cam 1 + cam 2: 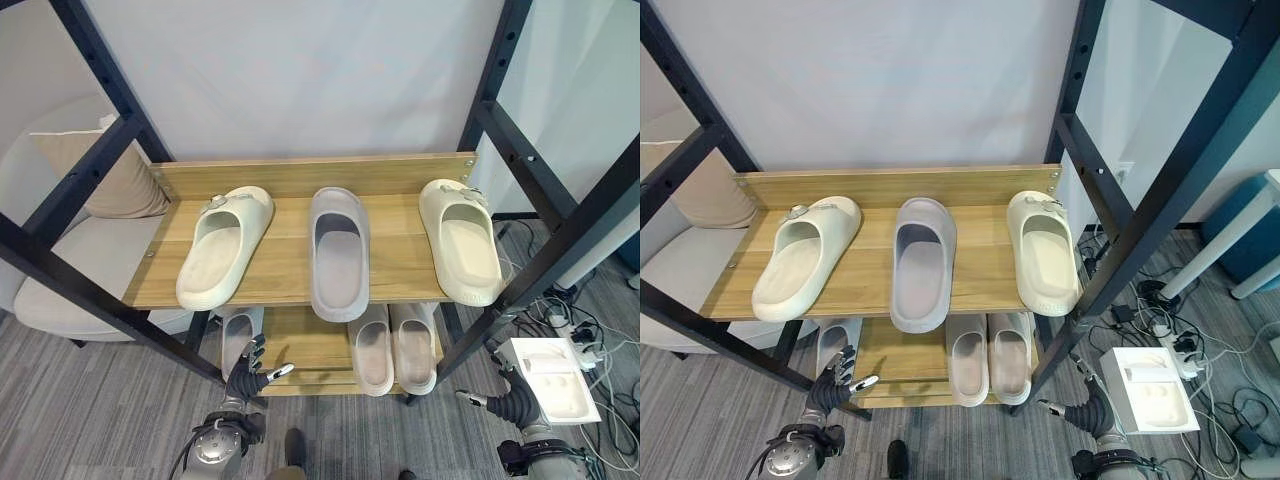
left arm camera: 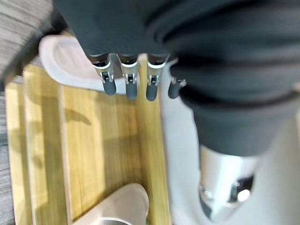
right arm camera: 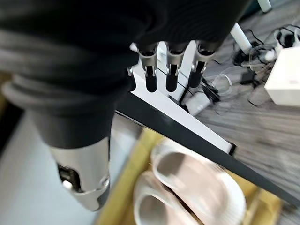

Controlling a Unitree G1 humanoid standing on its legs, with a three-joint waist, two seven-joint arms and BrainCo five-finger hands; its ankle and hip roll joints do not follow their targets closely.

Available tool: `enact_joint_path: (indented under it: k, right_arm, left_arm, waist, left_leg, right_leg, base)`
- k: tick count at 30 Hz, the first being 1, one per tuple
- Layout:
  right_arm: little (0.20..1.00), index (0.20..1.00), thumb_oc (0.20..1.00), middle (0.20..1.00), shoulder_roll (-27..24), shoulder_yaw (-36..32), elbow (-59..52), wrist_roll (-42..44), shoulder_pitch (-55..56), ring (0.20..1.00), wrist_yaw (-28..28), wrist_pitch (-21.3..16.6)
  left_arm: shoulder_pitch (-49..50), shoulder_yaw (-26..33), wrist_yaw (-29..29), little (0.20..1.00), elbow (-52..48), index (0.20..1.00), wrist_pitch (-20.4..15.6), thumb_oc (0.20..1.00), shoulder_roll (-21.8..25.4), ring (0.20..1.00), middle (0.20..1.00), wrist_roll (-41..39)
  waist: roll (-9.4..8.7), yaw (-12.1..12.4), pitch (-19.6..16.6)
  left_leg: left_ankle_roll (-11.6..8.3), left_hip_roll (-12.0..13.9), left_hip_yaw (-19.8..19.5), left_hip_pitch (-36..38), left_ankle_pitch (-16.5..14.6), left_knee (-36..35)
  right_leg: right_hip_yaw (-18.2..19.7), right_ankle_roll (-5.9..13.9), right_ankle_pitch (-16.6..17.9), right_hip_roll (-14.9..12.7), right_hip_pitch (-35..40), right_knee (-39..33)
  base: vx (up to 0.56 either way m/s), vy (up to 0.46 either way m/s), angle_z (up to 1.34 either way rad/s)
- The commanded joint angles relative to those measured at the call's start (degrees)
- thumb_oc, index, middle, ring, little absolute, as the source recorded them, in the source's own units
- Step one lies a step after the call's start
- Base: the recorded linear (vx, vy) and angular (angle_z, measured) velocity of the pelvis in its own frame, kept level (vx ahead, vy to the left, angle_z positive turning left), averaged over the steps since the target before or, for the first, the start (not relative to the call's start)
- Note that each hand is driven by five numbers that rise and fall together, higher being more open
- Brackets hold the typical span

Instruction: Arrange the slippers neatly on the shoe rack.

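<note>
On the wooden shoe rack's top shelf [image 1: 285, 270] lie a cream slipper [image 1: 225, 245] at the left, a grey slipper [image 1: 338, 250] in the middle and another cream slipper [image 1: 460, 240] at the right, all with toes away from me. The lower shelf [image 2: 93, 140] holds a pale pair [image 1: 392, 346] side by side at the right and a single pale slipper [image 1: 238, 335] at the left. My left hand [image 1: 245, 378] hovers low in front of that single slipper, fingers [image 2: 126, 79] straight and holding nothing. My right hand [image 1: 510, 405] hangs low beside the rack's right front post, fingers [image 3: 171, 70] straight, empty.
Black metal frame posts [image 1: 560, 235] slant across both sides of the rack. A beige armchair with a cushion [image 1: 110, 180] stands at the left. On the carpet at the right lie a white moulded box [image 1: 555, 380] and a tangle of cables with a power strip [image 1: 575, 325].
</note>
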Motion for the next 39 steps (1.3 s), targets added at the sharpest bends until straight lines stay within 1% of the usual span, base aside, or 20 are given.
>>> enact_joint_path:
  k: [1, 2, 3, 4, 6, 9, 11, 16, 18, 21, 22, 23, 25, 28, 30, 34, 36, 39]
  right_arm:
    - [1.0, 1.0, 1.0, 1.0, 0.08, -1.06, -7.94, -3.67, -6.55, 1.0, 2.34, -8.73]
    - [1.0, 1.0, 1.0, 1.0, -2.53, -2.03, -15.32, -4.22, -5.1, 1.0, 3.1, -10.95]
    - [1.0, 1.0, 1.0, 1.0, -4.77, -3.28, -18.95, -4.39, -4.44, 1.0, 3.24, -11.98]
    - [1.0, 1.0, 1.0, 1.0, -5.43, -3.73, -20.48, -3.72, -3.98, 1.0, 3.37, -12.6]
    - [1.0, 1.0, 1.0, 1.0, -8.82, -5.28, -24.17, -2.66, -3.47, 1.0, 3.7, -13.82]
    - [1.0, 1.0, 1.0, 1.0, -9.68, -5.14, -25.2, -2.19, -3.79, 1.0, 3.4, -14.36]
    - [1.0, 1.0, 1.0, 1.0, -10.17, -3.71, -25.43, -0.65, -4.22, 1.0, 4.38, -14.55]
    - [1.0, 1.0, 1.0, 1.0, -12.13, -0.78, -24.85, -0.29, -5.33, 1.0, 5.71, -14.3]
    - [1.0, 1.0, 1.0, 1.0, -13.75, 0.1, -23.17, -1.4, -5.05, 1.0, 6.92, -13.56]
    - [1.0, 1.0, 1.0, 1.0, -15.38, 0.63, -17.66, -4.26, -2.94, 1.0, 8.88, -11.55]
    - [1.0, 1.0, 1.0, 1.0, -15.55, 0.94, -15.24, -5.33, -2.35, 1.0, 9.08, -10.96]
    - [1.0, 1.0, 1.0, 1.0, -15.54, 0.96, -15.21, -5.34, -2.37, 1.0, 9.06, -10.97]
    - [1.0, 1.0, 1.0, 1.0, -14.51, 1.99, -6.37, -6.46, -0.27, 1.0, 10.35, -8.8]
    - [1.0, 1.0, 1.0, 1.0, -12.99, 2.5, -1.0, -6.85, 1.08, 1.0, 11.23, -7.79]
    - [1.0, 1.0, 1.0, 1.0, -11.82, 1.86, 0.35, -5.96, 3.11, 1.0, 12.3, -7.34]
    - [1.0, 1.0, 1.0, 1.0, -11.39, 0.66, 1.37, -5.4, 6.13, 1.0, 14.21, -6.99]
    - [1.0, 1.0, 1.0, 1.0, -11.22, 1.57, 1.18, -6.19, 5.84, 1.0, 15.02, -6.95]
    - [1.0, 1.0, 1.0, 1.0, -10.86, 2.61, 0.25, -7.09, 4.67, 1.0, 14.7, -7.16]
  left_arm:
    - [-6.42, -0.36, 1.69, 1.0, 0.17, 1.0, -4.23, 1.0, 3.28, 1.0, 1.0, 3.59]
    - [-6.98, -1.11, 1.92, 1.0, 0.17, 1.0, -4.83, 1.0, 3.69, 1.0, 1.0, 4.44]
    - [-7.12, -1.47, 1.78, 1.0, -0.15, 1.0, -5.26, 1.0, 4.08, 1.0, 1.0, 4.57]
    - [-7.19, -1.58, 2.01, 1.0, -0.14, 1.0, -5.59, 1.0, 4.32, 1.0, 1.0, 4.62]
    - [-7.47, -2.31, 1.62, 1.0, -0.41, 1.0, -6.17, 1.0, 4.65, 1.0, 1.0, 3.88]
    - [-7.6, -2.63, 1.62, 1.0, -0.99, 1.0, -6.37, 1.0, 5.04, 1.0, 1.0, 3.63]
    - [-7.91, -2.91, 1.37, 1.0, -1.11, 1.0, -6.46, 1.0, 5.33, 1.0, 1.0, 3.67]
    - [-8.52, -3.07, 1.47, 1.0, -1.59, 1.0, -6.52, 1.0, 5.98, 1.0, 1.0, 3.74]
    - [-8.68, -2.98, 1.21, 1.0, -1.82, 1.0, -6.49, 1.0, 6.28, 1.0, 1.0, 3.78]
    - [-8.19, -3.0, 0.51, 1.0, -2.25, 1.0, -6.46, 1.0, 6.55, 1.0, 1.0, 3.8]
    - [-7.88, -2.99, 0.23, 1.0, -2.24, 1.0, -6.35, 1.0, 6.58, 1.0, 1.0, 3.65]
    - [-7.87, -2.98, 0.23, 1.0, -2.25, 1.0, -6.35, 1.0, 6.59, 1.0, 1.0, 3.65]
    - [-7.64, -3.22, -0.45, 1.0, -2.16, 1.0, -5.84, 1.0, 6.89, 1.0, 1.0, 3.53]
    - [-7.54, -3.42, -0.88, 1.0, -2.3, 1.0, -5.4, 1.0, 7.05, 1.0, 1.0, 3.51]
    - [-7.17, -3.39, -1.24, 1.0, -2.39, 1.0, -5.14, 1.0, 7.22, 1.0, 1.0, 3.8]
    - [-6.47, -3.49, -2.05, 1.0, -2.5, 1.0, -4.86, 1.0, 7.54, 1.0, 1.0, 4.12]
    - [-6.48, -3.53, -2.46, 1.0, -2.42, 1.0, -4.73, 1.0, 7.59, 1.0, 1.0, 4.59]
    - [-6.52, -3.63, -2.42, 1.0, -2.46, 1.0, -4.65, 1.0, 7.43, 1.0, 1.0, 4.71]
  waist:
    - [-2.03, 2.12, 2.29]
    - [-2.26, 1.37, 1.96]
    - [-2.28, 1.04, 1.58]
    - [-2.34, 0.79, 1.4]
    - [-2.39, 0.13, 0.59]
    - [-2.3, 0.01, 0.22]
    - [-2.3, 0.11, -0.04]
    - [-2.35, 0.38, -0.22]
    - [-2.47, 0.64, -0.21]
    - [-2.59, 0.87, -0.19]
    - [-2.6, 0.95, -0.18]
    - [-2.61, 0.94, -0.18]
    - [-2.61, 1.04, -0.02]
    - [-2.57, 1.03, 0.29]
    - [-2.61, 0.84, 0.45]
    - [-2.52, 0.74, 0.47]
    - [-2.4, 0.83, 0.42]
    - [-2.3, 0.96, 0.44]
  left_leg:
    - [-0.31, 0.01, 1.3, 6.68, -10.69, 0.39]
    - [-0.21, -0.05, 1.65, 6.8, -10.96, 0.39]
    - [-0.13, -0.06, 1.85, 6.84, -11.07, 0.39]
    - [-0.12, -0.09, 2.0, 6.91, -11.16, 0.39]
    - [-0.15, -0.13, 2.22, 7.01, -11.26, 0.39]
    - [-0.15, -0.2, 2.22, 7.05, -11.32, 0.39]
    - [-0.17, -0.21, 2.15, 7.1, -11.33, 0.39]
    - [-0.18, -0.31, 1.97, 7.32, -11.4, 0.39]
    - [-0.12, -0.44, 1.87, 7.47, -11.55, 0.39]
    - [-0.09, -0.6, 1.81, 7.89, -11.75, 0.39]
    - [-0.11, -0.63, 1.8, 8.05, -11.78, 0.39]
    - [-0.11, -0.63, 1.8, 8.06, -11.79, 0.39]
    - [-0.14, -0.76, 1.85, 8.27, -11.71, 0.39]
    - [0.01, -0.91, 1.72, 8.27, -11.71, 0.39]
    - [0.07, -0.94, 1.71, 8.25, -11.71, 0.39]
    - [0.13, -1.06, 1.57, 8.07, -11.7, 0.39]
    - [0.17, -1.2, 1.48, 7.99, -11.79, 0.39]
    - [0.24, -1.32, 1.39, 7.93, -11.84, 0.39]
  right_leg:
    - [-2.04, 2.99, 0.9, -2.52, -3.82, 0.19]
    - [-1.59, 3.19, 1.16, -2.61, -4.0, 0.19]
    - [-1.31, 3.31, 1.35, -2.62, -4.18, 0.19]
    - [-1.2, 3.35, 1.39, -2.61, -4.2, 0.19]
    - [-0.89, 3.48, 1.57, -2.7, -4.27, 0.19]
    - [-0.94, 3.56, 1.69, -2.73, -4.36, 0.19]
    - [-1.09, 3.6, 1.77, -2.79, -4.29, 0.19]
    - [-1.06, 3.59, 1.85, -2.93, -4.07, 0.19]
    - [-1.11, 3.64, 1.9, -3.06, -3.89, 0.33]
    - [-1.47, 3.64, 1.82, -3.25, -3.47, 0.49]
    - [-1.6, 3.66, 1.81, -3.32, -3.3, 0.51]
    - [-1.6, 3.66, 1.81, -3.32, -3.29, 0.5]
    - [-1.9, 3.54, 1.67, -3.48, -2.9, 0.53]
    - [-1.95, 3.5, 1.61, -3.6, -2.79, 0.46]
    - [-2.05, 3.5, 1.57, -3.67, -2.82, 0.48]
    - [-2.09, 3.56, 1.53, -3.86, -2.76, 0.38]
    - [-2.04, 3.57, 1.46, -3.9, -2.82, 0.29]
    - [-2.07, 3.57, 1.45, -3.96, -2.83, 0.25]
  base:
    - [-0.01, 0.062, -0.1]
    - [-0.02, 0.073, -0.04]
    - [-0.01, 0.057, -0.08]
    - [-0.01, 0.042, -0.21]
    - [-0.02, 0.045, -0.19]
    - [-0.01, 0.012, -0.01]
    - [0.0, 0.0, 0.0]
    - [0.0, 0.0, 0.0]
    - [0.0, 0.0, 0.0]
    - [0.0, 0.0, 0.0]
    - [0.0, 0.0, 0.0]
    - [0.0, 0.0, 0.0]
    - [0.0, 0.0, 0.0]
    - [0.01, -0.003, 0.03]
    - [0.02, -0.012, 0.04]
    - [0.01, -0.004, 0.03]
    - [0.0, 0.0, 0.0]
    - [0.0, 0.0, 0.0]
